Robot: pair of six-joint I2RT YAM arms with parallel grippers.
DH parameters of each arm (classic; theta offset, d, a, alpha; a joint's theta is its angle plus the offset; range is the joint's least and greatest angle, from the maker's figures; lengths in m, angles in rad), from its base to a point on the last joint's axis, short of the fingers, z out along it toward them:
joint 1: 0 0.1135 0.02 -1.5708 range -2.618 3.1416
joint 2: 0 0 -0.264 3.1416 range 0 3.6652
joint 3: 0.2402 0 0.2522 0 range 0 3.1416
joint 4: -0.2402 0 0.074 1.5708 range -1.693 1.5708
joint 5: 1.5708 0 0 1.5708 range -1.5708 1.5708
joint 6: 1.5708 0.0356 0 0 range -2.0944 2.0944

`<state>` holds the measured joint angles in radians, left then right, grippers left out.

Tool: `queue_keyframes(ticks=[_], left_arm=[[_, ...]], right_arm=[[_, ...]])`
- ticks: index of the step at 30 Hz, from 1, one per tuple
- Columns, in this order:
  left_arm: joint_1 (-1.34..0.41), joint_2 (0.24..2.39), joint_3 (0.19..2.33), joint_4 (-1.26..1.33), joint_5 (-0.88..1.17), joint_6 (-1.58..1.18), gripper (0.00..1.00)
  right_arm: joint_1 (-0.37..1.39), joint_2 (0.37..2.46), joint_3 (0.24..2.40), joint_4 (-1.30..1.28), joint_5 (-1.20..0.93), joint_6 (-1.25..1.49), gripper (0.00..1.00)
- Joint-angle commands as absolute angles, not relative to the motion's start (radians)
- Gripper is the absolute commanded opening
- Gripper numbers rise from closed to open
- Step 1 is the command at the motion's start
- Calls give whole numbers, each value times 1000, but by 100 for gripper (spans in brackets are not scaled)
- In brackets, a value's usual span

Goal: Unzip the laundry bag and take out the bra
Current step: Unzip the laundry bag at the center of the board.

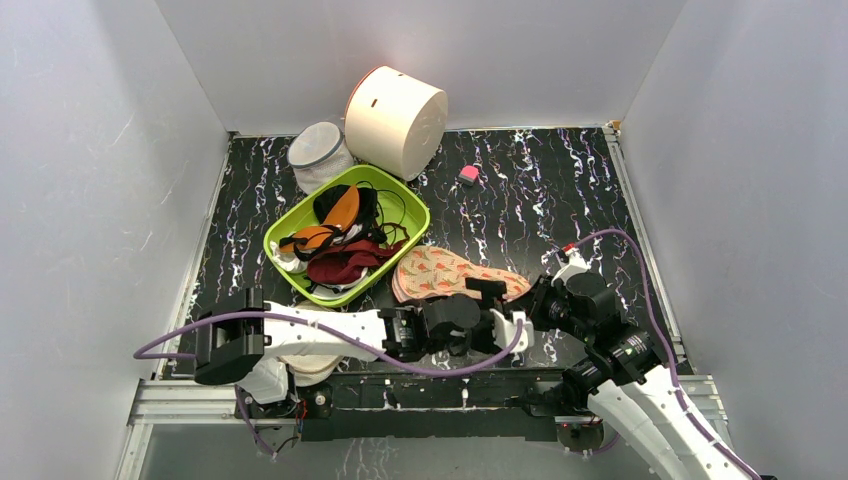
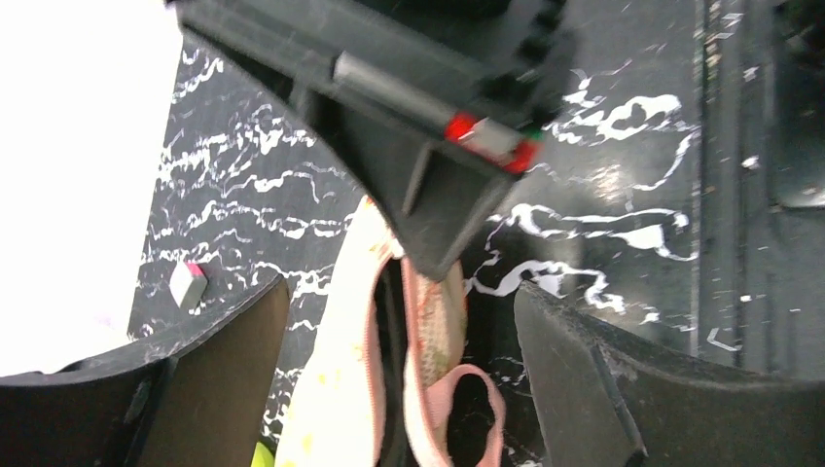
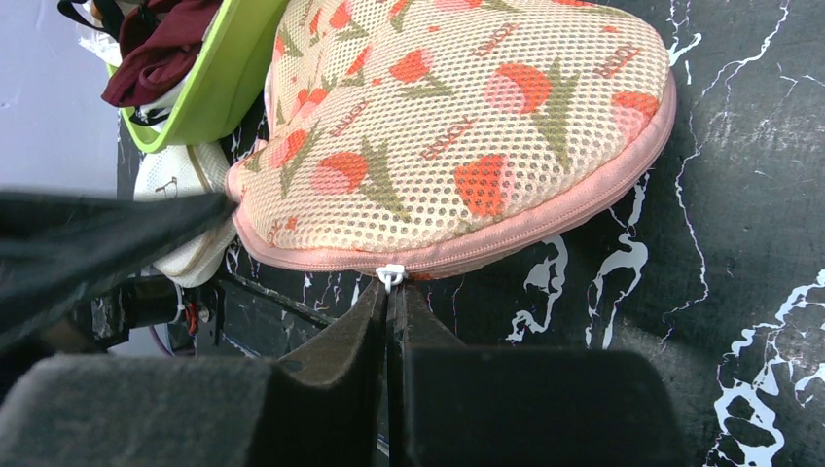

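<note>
The laundry bag [image 1: 440, 272], peach-beige mesh with red-orange and green motifs, is held up at its right end in front of the arms. In the right wrist view the bag [image 3: 457, 126] fills the top, and my right gripper [image 3: 391, 292] is shut on its white zipper pull [image 3: 390, 276] at the pink edge. My right gripper [image 1: 537, 300] sits at the bag's right end. My left gripper [image 2: 401, 292] is open, its jaws on either side of the bag's edge [image 2: 340, 389], touching nothing. The zipper gapes there and something black [image 2: 391, 360] shows inside; I cannot tell if it is the bra.
A green basket [image 1: 420, 210] with a maroon bra and an orange-lined one stands left of the bag. Behind it are a white mesh cylinder [image 1: 318, 150] and a cream drum [image 1: 395, 120]. A small pink block [image 1: 468, 174] lies farther back. A cream pouch [image 3: 185, 185] lies by the basket.
</note>
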<state>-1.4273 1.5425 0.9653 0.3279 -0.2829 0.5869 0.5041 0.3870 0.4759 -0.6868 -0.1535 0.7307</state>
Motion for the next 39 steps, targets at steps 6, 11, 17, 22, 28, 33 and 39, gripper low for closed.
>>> queue_keyframes(ticks=[6, 11, 17, 22, 28, 33, 39], left_arm=[[-1331, 1564, 934, 418, -192, 568, 63], [-1326, 1554, 895, 433, -127, 540, 66], [-1309, 1540, 874, 396, -43, 527, 62], [-1281, 1544, 900, 279, 15, 586, 44], [-1225, 1523, 889, 204, 92, 632, 26], [-1214, 1500, 820, 302, 112, 625, 17], [-1213, 1506, 804, 330, 90, 605, 0]], right_arm=[[508, 404, 489, -629, -157, 716, 0], [508, 418, 495, -641, -156, 716, 0], [507, 427, 499, -652, -148, 719, 0], [508, 447, 500, -655, -152, 734, 0], [508, 470, 497, -665, -151, 753, 0], [508, 511, 485, -664, -162, 770, 0], [508, 563, 492, -693, -152, 773, 0]])
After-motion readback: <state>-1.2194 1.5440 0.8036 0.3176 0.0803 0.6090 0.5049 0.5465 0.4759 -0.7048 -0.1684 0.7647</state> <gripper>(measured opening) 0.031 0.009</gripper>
